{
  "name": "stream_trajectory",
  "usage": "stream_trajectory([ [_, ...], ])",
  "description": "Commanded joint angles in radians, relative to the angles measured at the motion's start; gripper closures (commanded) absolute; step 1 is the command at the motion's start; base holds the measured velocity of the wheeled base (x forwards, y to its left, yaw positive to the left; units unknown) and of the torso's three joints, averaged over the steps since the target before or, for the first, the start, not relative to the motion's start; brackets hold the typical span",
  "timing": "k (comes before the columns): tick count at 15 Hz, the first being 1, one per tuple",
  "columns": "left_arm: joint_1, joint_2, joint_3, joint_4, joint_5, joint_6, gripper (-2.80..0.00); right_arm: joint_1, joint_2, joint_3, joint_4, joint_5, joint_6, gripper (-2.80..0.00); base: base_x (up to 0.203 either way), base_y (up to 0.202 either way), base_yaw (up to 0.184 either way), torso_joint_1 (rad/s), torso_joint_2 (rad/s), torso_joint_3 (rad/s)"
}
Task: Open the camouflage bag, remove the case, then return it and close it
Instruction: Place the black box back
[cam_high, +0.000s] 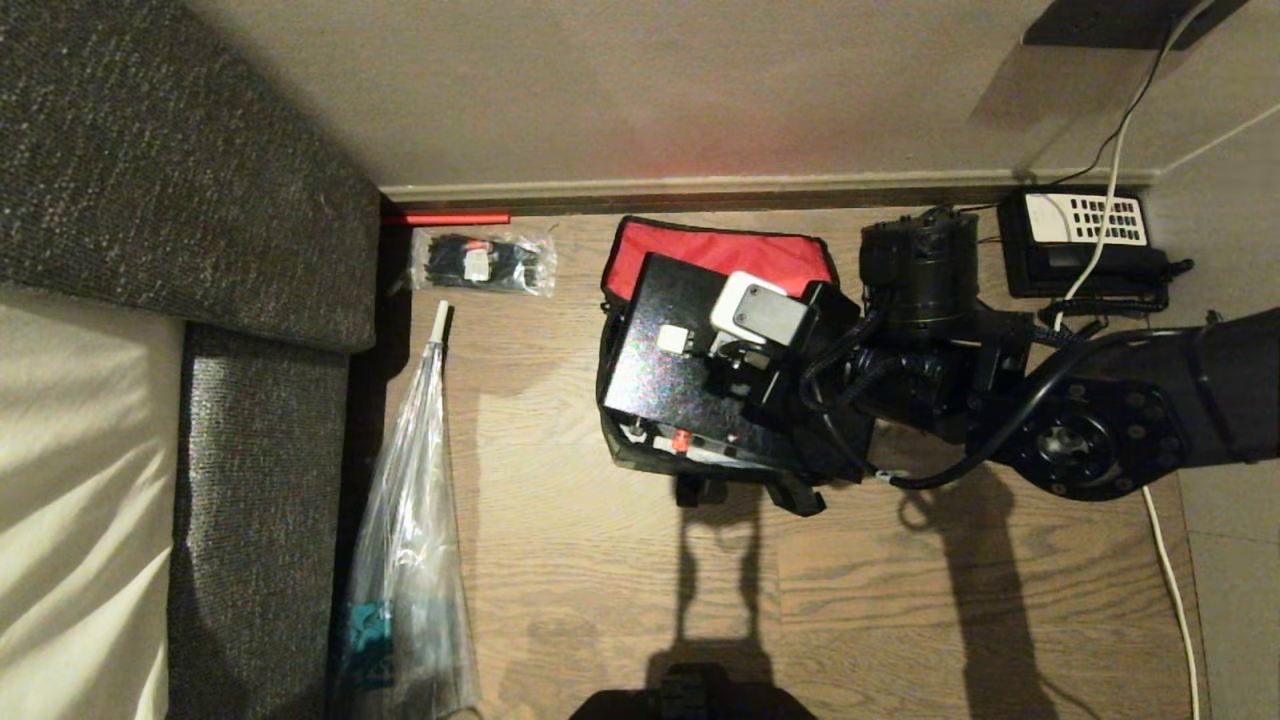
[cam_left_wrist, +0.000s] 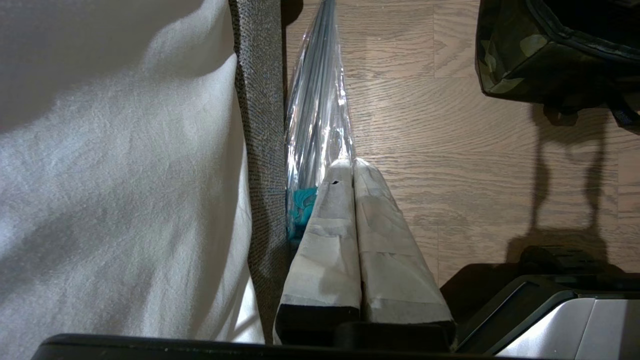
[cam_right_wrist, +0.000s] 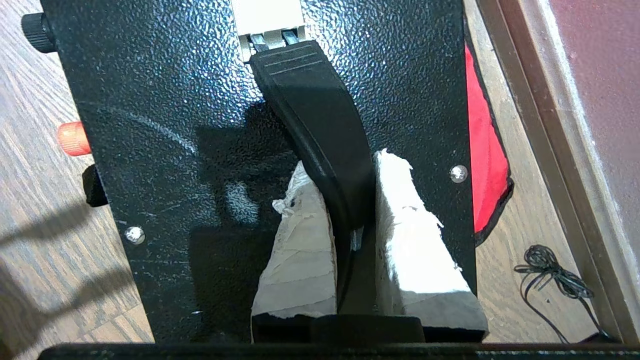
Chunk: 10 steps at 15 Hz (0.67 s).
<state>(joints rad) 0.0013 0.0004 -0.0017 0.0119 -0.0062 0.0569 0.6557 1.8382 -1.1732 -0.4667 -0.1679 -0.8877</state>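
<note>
The camouflage bag (cam_high: 610, 400) stands open on the wooden floor, its lid flap with red lining (cam_high: 720, 250) folded back toward the wall. The left wrist view shows its camouflage side (cam_left_wrist: 515, 55). The case (cam_high: 660, 380), a black speckled box (cam_right_wrist: 165, 125) with a small red button (cam_right_wrist: 72, 138), sits over the bag's opening; how deep it sits I cannot tell. My right gripper (cam_right_wrist: 344, 165) is shut on the case's black handle (cam_right_wrist: 310, 90), one taped finger on each side. My left gripper (cam_left_wrist: 347, 162) hangs parked by the sofa, fingers pressed together and holding nothing.
A grey sofa with a pale cover (cam_high: 180, 200) fills the left. A clear plastic umbrella (cam_high: 410, 520) and a packet of black ties (cam_high: 483, 262) lie beside it. A black desk telephone (cam_high: 1085, 240) sits by the skirting board (cam_high: 760, 190). A white cable (cam_high: 1170, 590) runs along the right.
</note>
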Motion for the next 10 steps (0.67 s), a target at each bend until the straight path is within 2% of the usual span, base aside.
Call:
stream_trajectory([
  [1,0.000,0.000,0.000,0.000,0.000,0.001,0.00,0.000,0.023,-0.009,-0.004,-0.002,-0.004,0.00,0.000,0.000,0.000,0.000,0.00,0.000],
  [10,0.000,0.000,0.000,0.000,0.000,0.000,0.00,-0.033,0.064,-0.022,-0.025,-0.001,-0.002,0.00,0.000,0.000,0.000,0.000,0.00,0.000],
])
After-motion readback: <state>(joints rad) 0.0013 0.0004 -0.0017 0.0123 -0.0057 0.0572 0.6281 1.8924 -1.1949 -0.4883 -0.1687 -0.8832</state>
